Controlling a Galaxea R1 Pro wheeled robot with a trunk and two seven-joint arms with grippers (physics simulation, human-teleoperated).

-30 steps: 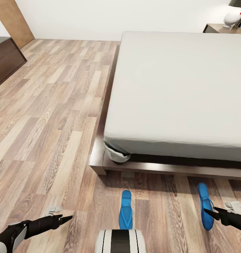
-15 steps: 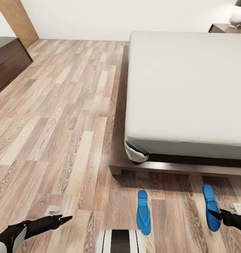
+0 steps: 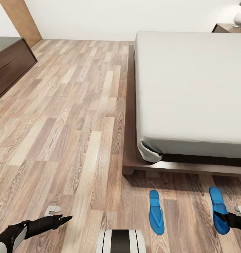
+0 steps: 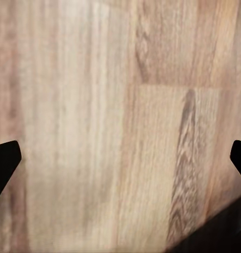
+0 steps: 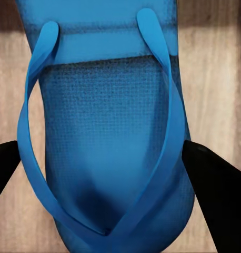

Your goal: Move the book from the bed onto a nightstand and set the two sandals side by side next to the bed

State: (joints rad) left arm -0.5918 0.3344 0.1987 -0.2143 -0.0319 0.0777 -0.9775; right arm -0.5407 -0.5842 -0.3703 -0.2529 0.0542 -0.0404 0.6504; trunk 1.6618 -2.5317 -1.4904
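Bedroom, wood-plank floor [image 3: 74,116]: two blue sandals lie parallel but apart near the foot of the bed [image 3: 194,91]. Left sandal [image 3: 156,212] lies free. Right gripper [image 5: 107,174], jaws spread, grips the right sandal [image 3: 218,209] by its straps. Left gripper [image 4: 120,158], jaws spread, hovers over bare planks. Nightstand [image 3: 229,27] at far corner.

We see 2 flat bright blue sandals [image 3: 156,212] [image 3: 218,209] lying apart on the brown wood-plank floor [image 3: 71,116] near the low dark-framed bed [image 3: 190,88].
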